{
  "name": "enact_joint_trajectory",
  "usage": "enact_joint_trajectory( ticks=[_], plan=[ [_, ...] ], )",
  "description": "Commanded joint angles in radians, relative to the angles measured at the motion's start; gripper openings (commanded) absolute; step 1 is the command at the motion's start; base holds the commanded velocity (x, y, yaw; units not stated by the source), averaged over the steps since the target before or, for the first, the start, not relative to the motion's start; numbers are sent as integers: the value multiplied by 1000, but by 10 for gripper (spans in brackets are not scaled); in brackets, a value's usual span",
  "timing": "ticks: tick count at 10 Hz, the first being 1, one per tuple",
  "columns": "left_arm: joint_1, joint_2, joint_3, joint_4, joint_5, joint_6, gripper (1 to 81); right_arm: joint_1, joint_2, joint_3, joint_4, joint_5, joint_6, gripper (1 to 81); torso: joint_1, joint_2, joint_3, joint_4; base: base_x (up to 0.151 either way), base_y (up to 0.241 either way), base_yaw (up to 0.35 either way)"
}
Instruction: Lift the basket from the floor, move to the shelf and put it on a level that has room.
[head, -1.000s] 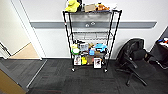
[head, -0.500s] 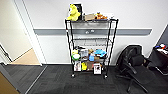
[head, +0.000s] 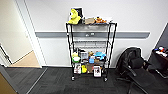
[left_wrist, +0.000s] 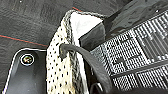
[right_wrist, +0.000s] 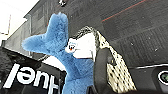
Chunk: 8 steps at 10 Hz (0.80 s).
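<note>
The basket (left_wrist: 58, 75) fills the left wrist view: beige mesh side, pale rim, held above the dark carpet floor (left_wrist: 30, 17). My left gripper (left_wrist: 75, 65) is shut on the basket, one dark finger curving over the rim. In the right wrist view the basket (right_wrist: 117, 75) holds a blue plush toy (right_wrist: 57, 47). My right gripper (right_wrist: 100, 72) clamps that rim with a dark finger. The shelf (head: 90, 50) stands ahead against the white wall. Its level (head: 91, 42) second from the top looks bare.
A yellow plush toy (head: 74, 17) and small items crowd the top tier; the two lower tiers are packed. A black office chair (head: 135, 67) stands right of the rack, with a dark table (head: 160, 53) beyond it. An open doorway (head: 27, 60) with tan flooring lies left.
The whole head view has shifted as the camera moved. The shelf now sits lower in the picture, with its top tier fully in view.
</note>
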Motion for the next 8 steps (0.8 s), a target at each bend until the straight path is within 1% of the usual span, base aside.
enact_joint_trajectory(
  ticks=[1, 4, 7, 8],
  plan=[
    [-95, -4, 20, 22, 18, 6, 10, 71, -2, -31, -46, -23, 12, 10, 0, 0, 0, 0, 0, 0, 0],
    [-98, 2, 19, 21, 15, 6, 10, 66, 24, -89, -40, -25, 16, 10, 0, 0, 0, 0, 0, 0, 0],
    [-103, 2, 19, 21, 12, 6, 10, 66, 36, -97, -37, -23, 20, 10, -1, 0, 1, 0, 0, 0, 0],
    [-103, 0, 19, 20, -8, 4, 10, 66, 38, -97, -33, -23, 21, 10, -1, 0, 1, 0, 89, 0, 0]
  ],
)
